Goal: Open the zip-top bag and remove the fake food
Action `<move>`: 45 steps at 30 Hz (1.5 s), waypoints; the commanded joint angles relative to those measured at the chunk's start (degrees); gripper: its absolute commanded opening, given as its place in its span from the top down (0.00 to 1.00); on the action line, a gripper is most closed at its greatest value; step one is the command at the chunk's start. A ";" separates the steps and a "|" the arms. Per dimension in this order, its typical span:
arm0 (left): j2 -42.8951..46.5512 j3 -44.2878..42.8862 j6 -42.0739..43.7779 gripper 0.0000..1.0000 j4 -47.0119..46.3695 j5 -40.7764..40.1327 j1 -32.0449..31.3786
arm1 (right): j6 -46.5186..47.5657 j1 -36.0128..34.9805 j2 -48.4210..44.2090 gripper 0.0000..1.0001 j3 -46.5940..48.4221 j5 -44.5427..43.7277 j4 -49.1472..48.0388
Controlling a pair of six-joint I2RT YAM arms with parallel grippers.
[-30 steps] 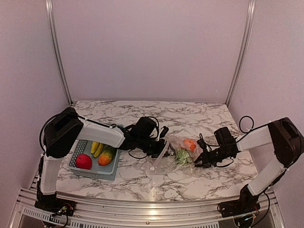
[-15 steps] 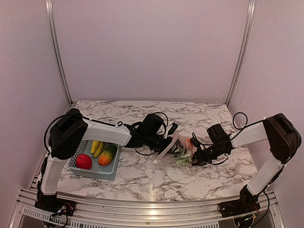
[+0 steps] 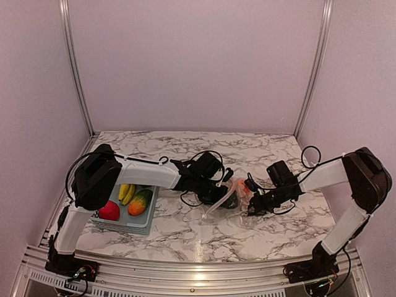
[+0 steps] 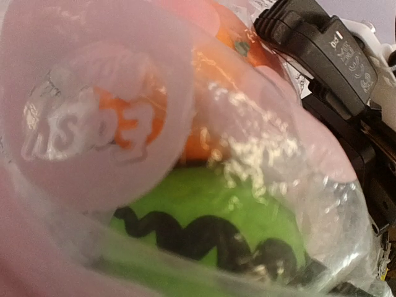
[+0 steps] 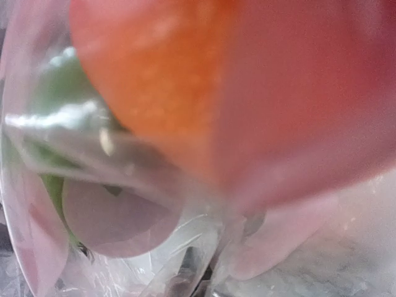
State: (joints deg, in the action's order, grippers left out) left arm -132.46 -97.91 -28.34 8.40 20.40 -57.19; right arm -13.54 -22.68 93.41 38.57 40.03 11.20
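Since a second ago the left gripper [image 3: 226, 187] has pushed rightward into the mouth of the zip-top bag [image 3: 240, 203]. The right gripper [image 3: 252, 206] has drawn slightly left, so the bag now sits bunched between them. Whether the left gripper's jaws stand apart cannot be told, because its wrist view is filled by plastic pressed close to the lens. The right gripper is closed, pinching the bag's right edge.

The bag is clear and crinkled, with glare on its folds. It rests on the marble table [image 3: 185, 238] near the middle, to the right of the basket [image 3: 133, 224]. Inside it, the left wrist view shows an orange [image 4: 213, 133] lying above and touching a striped green ball [image 4: 204, 207] marked with a black zigzag line.

In the light blue basket, well apart from the bag, lie a yellow banana [image 3: 125, 192], a red fruit [image 3: 109, 211] and an orange-green piece [image 3: 140, 202].
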 commanded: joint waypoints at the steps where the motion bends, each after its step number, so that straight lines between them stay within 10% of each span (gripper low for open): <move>1: -1.63 -0.23 2.74 0.11 9.49 -5.03 -0.15 | -1.24 -0.64 -1.71 1.00 0.34 0.58 -0.73; 6: 6.89 10.81 -1.19 0.25 -2.20 -2.04 1.80 | -2.15 0.25 -3.45 1.00 -2.17 -1.48 -0.31; 23: 22.73 27.45 -4.48 0.25 -12.25 -0.83 5.25 | -1.96 4.75 -6.85 1.00 -6.84 -4.63 1.42; 45: 57.63 45.41 -6.57 0.23 11.22 -12.72 15.73 | -2.79 7.12 -8.45 1.00 -7.62 -2.08 -0.03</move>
State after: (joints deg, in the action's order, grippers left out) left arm -82.21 -55.44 -32.84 11.22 13.34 -44.66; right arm -16.05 -16.14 86.26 31.24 38.04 11.14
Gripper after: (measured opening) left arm 0.793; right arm 0.005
